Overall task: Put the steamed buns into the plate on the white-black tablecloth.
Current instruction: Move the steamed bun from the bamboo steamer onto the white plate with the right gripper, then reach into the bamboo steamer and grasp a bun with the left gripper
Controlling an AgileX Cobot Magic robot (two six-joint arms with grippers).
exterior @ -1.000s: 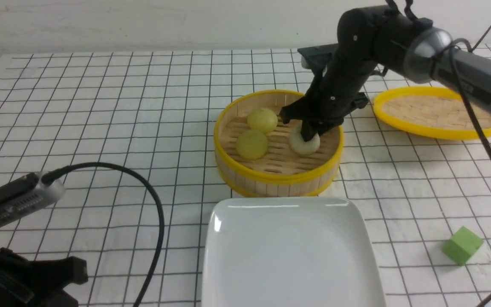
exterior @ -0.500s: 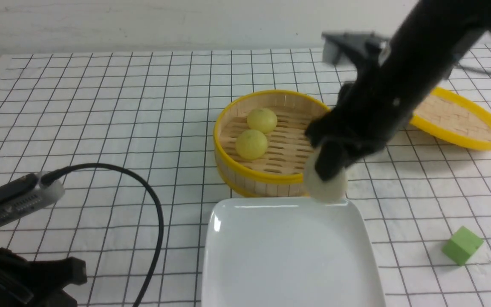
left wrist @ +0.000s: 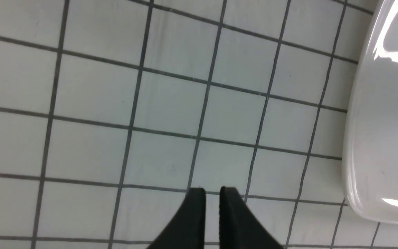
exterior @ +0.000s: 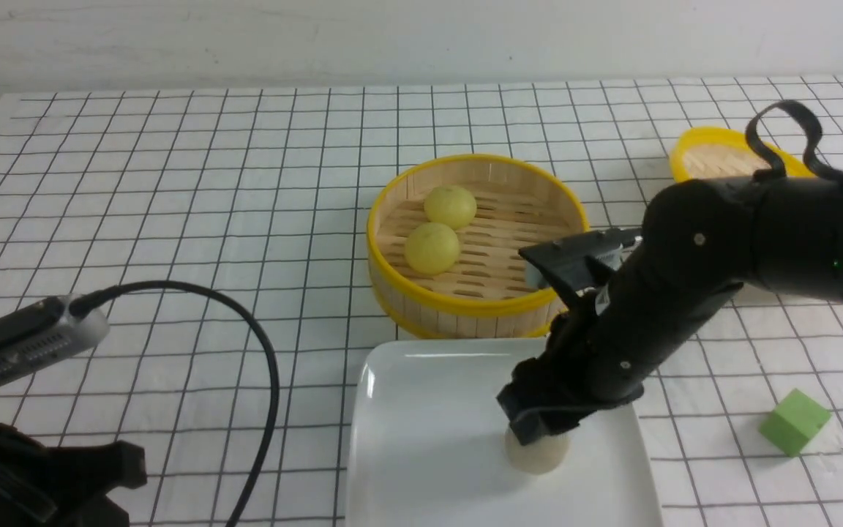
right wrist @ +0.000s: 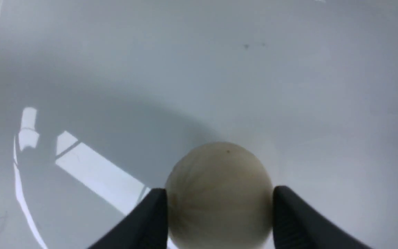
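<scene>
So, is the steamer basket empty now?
Not empty: two pale yellow buns lie inside the basket; the beige bun rests on the plate.

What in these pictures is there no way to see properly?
- Front view: the bamboo lid is mostly hidden behind the right arm.
- Front view: the right gripper covers the top of the beige bun.
- Right wrist view: unclear whether the fingers touch the bun.
- Left wrist view: the plate is cut by the frame edge.
</scene>
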